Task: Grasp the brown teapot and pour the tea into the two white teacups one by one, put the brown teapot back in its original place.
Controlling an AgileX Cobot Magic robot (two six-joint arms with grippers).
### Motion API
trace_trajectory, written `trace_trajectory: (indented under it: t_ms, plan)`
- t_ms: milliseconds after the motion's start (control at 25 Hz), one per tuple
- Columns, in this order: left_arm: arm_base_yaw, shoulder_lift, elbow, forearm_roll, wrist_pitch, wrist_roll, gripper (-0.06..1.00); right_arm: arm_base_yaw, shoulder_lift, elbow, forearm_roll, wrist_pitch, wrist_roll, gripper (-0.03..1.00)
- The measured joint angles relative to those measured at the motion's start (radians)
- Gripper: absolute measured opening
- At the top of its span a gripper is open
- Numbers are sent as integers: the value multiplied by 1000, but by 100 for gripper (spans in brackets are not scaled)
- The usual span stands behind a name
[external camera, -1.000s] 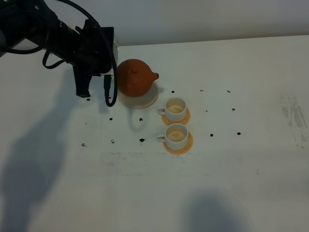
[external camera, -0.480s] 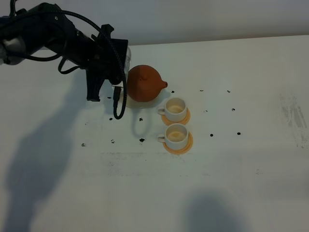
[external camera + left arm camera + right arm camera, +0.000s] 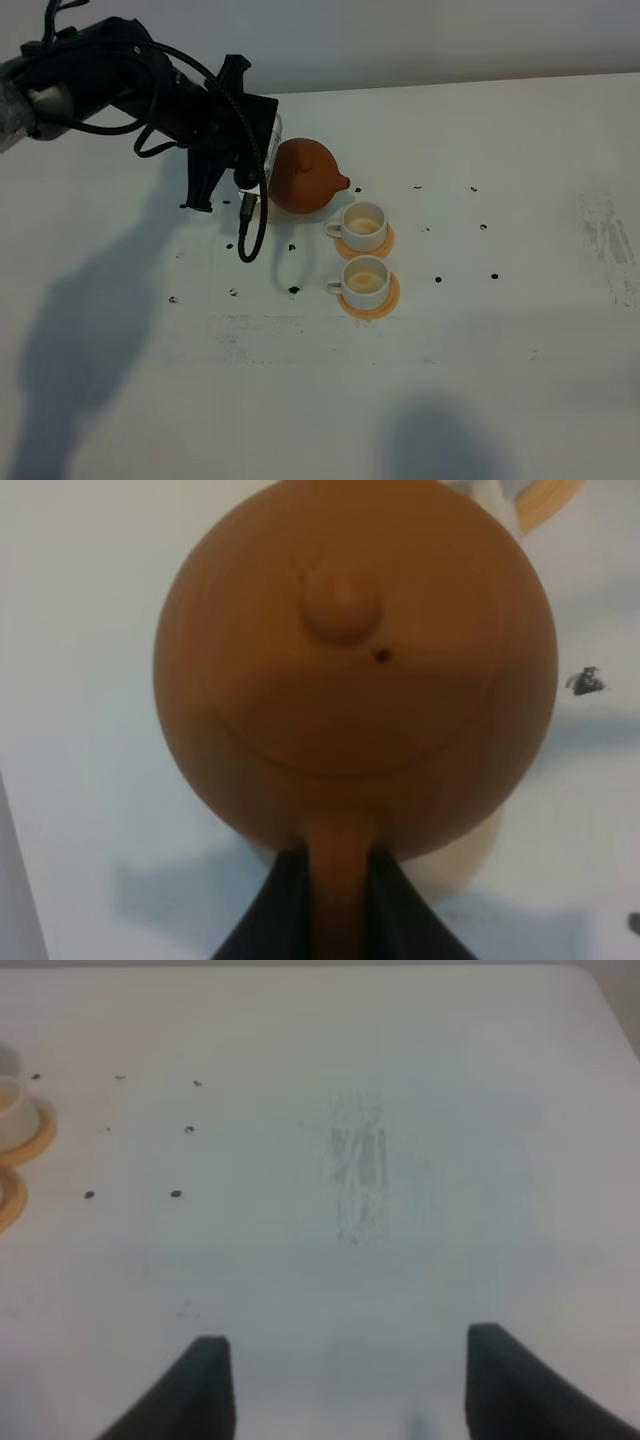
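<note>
The brown teapot (image 3: pixel 306 176) hangs just above the table at the back left, its spout pointing at the far white teacup (image 3: pixel 364 225). My left gripper (image 3: pixel 268 176) is shut on the teapot's straight handle; the left wrist view shows both black fingers (image 3: pixel 285 900) clamped on the handle (image 3: pixel 340 875) under the teapot (image 3: pixel 350 670) and its knobbed lid. A sliver of the beige coaster (image 3: pixel 472 865) peeks out below the pot. The near teacup (image 3: pixel 365 281) stands in front of the far one. My right gripper (image 3: pixel 350 1390) is open over bare table, well right of the cups.
Each cup rests on a small orange coaster (image 3: pixel 388 244) (image 3: pixel 391 299). Small black marks (image 3: pixel 293 290) dot the white table (image 3: pixel 520 330) around the cups. A scuffed patch (image 3: pixel 358 1165) lies ahead of the right gripper. A cup's edge (image 3: pixel 8 1105) shows in the right wrist view.
My left arm has carried the teapot to the right, bringing its spout closer to the far cup. The cups have not moved.
</note>
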Motion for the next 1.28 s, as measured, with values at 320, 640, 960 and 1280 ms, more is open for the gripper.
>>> trace_trajectory:
  t_ms: [320,640,960,1280]
  plan:
    - [-28,11,0,31,-29,19,10,0,0,0,0,0,0,51]
    - [-38,11,0,69,-45,60,10,0,0,0,0,0,0,51]
    - [-56,11,0,101,-67,60,10,0,0,0,0,0,0,51]
    - [-69,11,0,141,-98,61,10,0,0,0,0,0,0,51]
